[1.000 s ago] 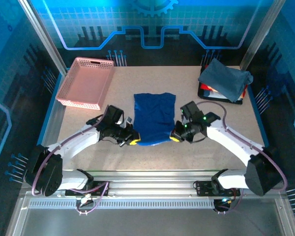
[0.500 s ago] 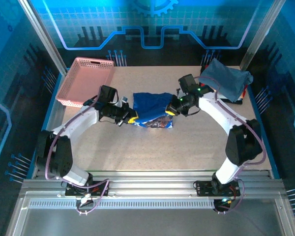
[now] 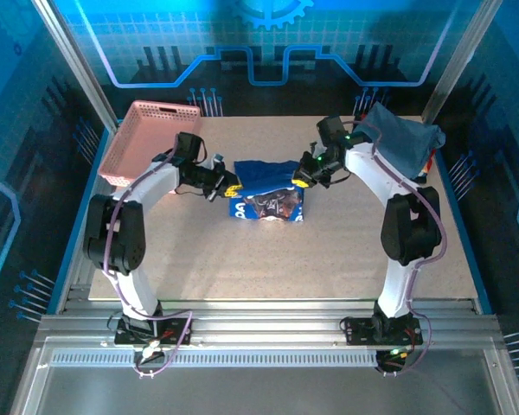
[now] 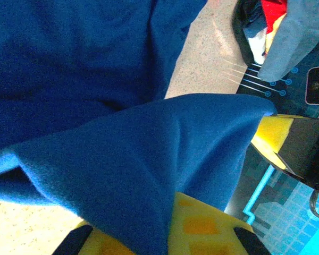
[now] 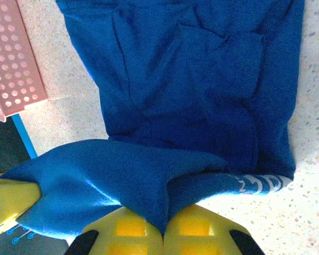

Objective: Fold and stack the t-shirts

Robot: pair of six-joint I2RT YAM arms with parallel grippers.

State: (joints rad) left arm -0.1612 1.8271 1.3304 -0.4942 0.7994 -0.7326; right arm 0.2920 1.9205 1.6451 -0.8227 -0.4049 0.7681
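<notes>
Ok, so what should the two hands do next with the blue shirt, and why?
Probably lower and let go. The left hand and right hand each pinch a corner of the blue shirt, which lies doubled over with its print up, so the fold looks nearly made.

A speckled beige table (image 3: 346, 251) with a thin blue border sat inside an enclosure, brightly lit from above. Behind the table stood a back wall (image 3: 268, 35) glowing blue, printed with a pale grid, a gear shape and a lighter circuit-like line, and two slanted aluminium posts (image 3: 73, 60) rose at the table's far corners. On either side of the table were dark blue side panels (image 3: 17, 173) with similar line patterns, and along its near edge ran a ribbed metal rail (image 3: 268, 333).
</notes>
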